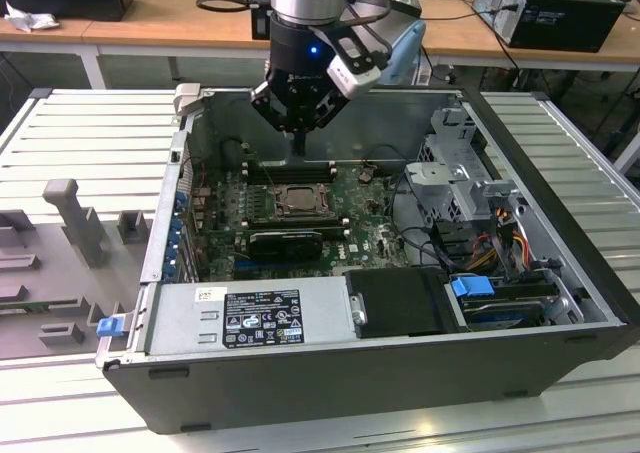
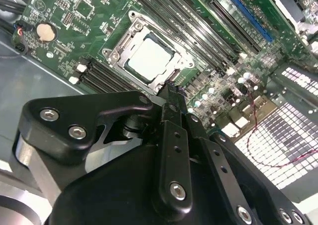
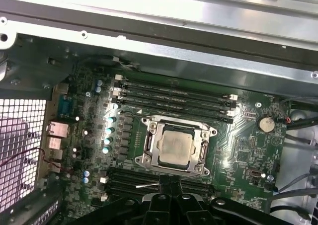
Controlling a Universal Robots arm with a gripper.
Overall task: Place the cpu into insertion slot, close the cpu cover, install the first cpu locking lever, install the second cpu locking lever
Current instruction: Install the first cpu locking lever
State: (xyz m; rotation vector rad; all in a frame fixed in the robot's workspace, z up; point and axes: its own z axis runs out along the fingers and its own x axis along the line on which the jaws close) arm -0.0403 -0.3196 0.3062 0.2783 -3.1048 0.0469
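Computer case (image 1: 560, 303) lay open, its green motherboard (image 1: 375, 235) carrying the insertion slot (image 3: 204, 170). Clenched on nothing, the pincer (image 1: 298, 145) hung above the memory slots (image 3: 131, 178) just beside that slot; a descent off-line could, by judgement, scrape those slots or nearby board parts. The cpu cover (image 3: 178, 126) lay flat on the slot, and the cpu (image 3: 175, 146) sat in its window, below the pincer tip, apart from it.

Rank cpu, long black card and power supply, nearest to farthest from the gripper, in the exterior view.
1. cpu: mid-board, just below the gripper in the picture.
2. long black card: one row closer to the camera.
3. power supply: along the near edge, farthest.
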